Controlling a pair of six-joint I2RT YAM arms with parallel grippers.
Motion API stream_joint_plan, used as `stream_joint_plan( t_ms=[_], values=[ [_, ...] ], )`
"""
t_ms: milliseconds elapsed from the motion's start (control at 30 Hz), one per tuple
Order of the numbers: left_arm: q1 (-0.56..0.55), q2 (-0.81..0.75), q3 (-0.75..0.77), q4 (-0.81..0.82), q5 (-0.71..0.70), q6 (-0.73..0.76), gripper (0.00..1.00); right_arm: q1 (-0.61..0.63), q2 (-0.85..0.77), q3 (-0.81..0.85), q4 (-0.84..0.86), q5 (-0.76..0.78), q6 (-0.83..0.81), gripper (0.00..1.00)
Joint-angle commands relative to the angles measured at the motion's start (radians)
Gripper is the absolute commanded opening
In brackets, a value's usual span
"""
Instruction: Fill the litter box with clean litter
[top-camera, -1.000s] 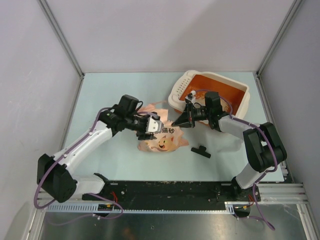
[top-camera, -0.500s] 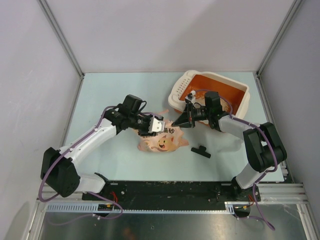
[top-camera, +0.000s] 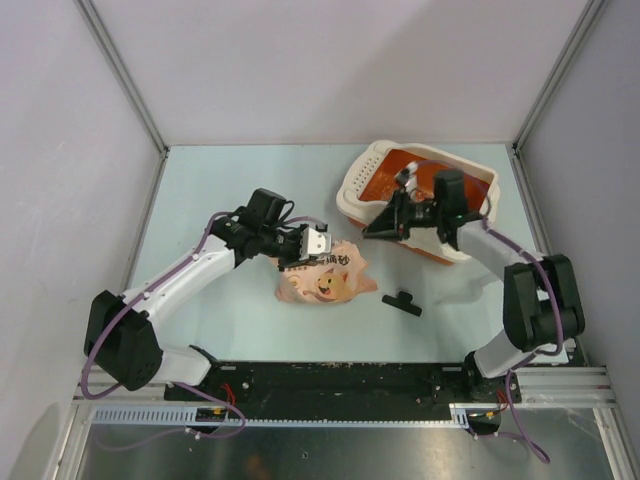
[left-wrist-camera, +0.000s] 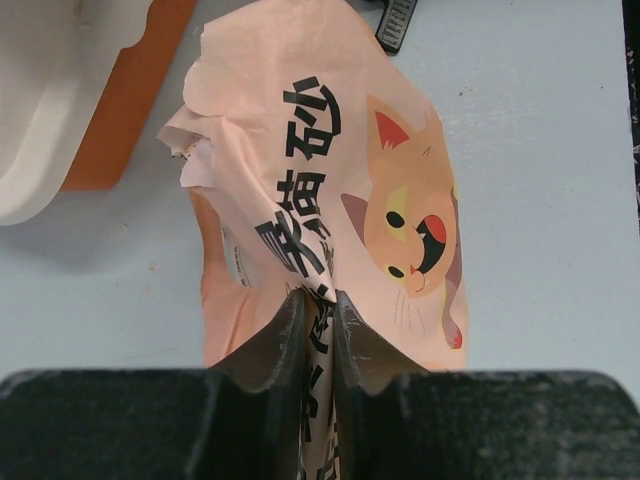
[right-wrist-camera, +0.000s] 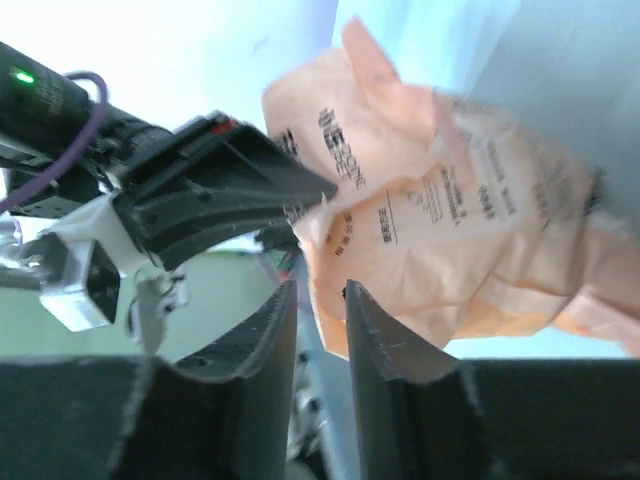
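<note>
The litter box (top-camera: 362, 172) is sitting at the far right of the surface (top-camera: 220, 190), its orange inside showing. The left end effector (left-wrist-camera: 318, 318) is clamping a fold of the pink bag (left-wrist-camera: 400, 200), which is lying near the box. The right end effector (right-wrist-camera: 318, 320) is hovering by the box's near corner, its fingers a narrow gap apart; whether they are pinching the bag cannot be told.

Bag (top-camera: 325, 275): pale pink-peach, black characters, cartoon cat w/ orange-red ear, yellow eye patch, red tongue. Litter box (top-camera: 350, 198): cream rim, orange outside & inside, white ledge (top-camera: 368, 165) dotted w/ holes. Table (top-camera: 220, 180): pale blue-green. Left arm (top-camera: 185, 275) & right arm (top-camera: 495, 250): white, black joints, purple cables. Left gripper (left-wrist-camera: 318, 305): black. Small clip-like piece (top-camera: 402, 302): black.
</note>
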Motion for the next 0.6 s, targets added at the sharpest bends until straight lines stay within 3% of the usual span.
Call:
stream_joint_plan(
  t_ms=[0, 67, 133, 167, 233, 300, 567],
  values=[
    [0.009, -0.031, -0.001, 0.013, 0.022, -0.084, 0.17, -0.067, -0.161, 0.155, -0.186, 0.09, -0.462, 0.37],
    [0.013, -0.03, -0.009, 0.029, 0.031, -0.115, 0.16, -0.024, -0.221, 0.185, -0.224, 0.156, -0.591, 0.4],
    [0.022, -0.03, -0.007, 0.036, 0.039, -0.145, 0.16, 0.056, -0.279, 0.195, -0.338, 0.261, -0.918, 0.46],
    [0.026, -0.031, -0.007, 0.041, 0.048, -0.158, 0.16, 0.181, -0.331, 0.195, -0.391, 0.317, -1.073, 0.49],
    [0.04, -0.033, -0.01, 0.055, 0.063, -0.182, 0.16, 0.29, -0.367, 0.163, -0.475, 0.453, -1.37, 0.54],
    [0.049, -0.034, -0.015, 0.067, 0.075, -0.211, 0.17, 0.373, -0.395, 0.098, -0.412, 0.506, -1.45, 0.57],
    [0.071, -0.021, -0.021, 0.116, 0.103, -0.273, 0.17, 0.483, -0.332, 0.041, -0.274, 0.695, -1.703, 0.6]
  ],
)
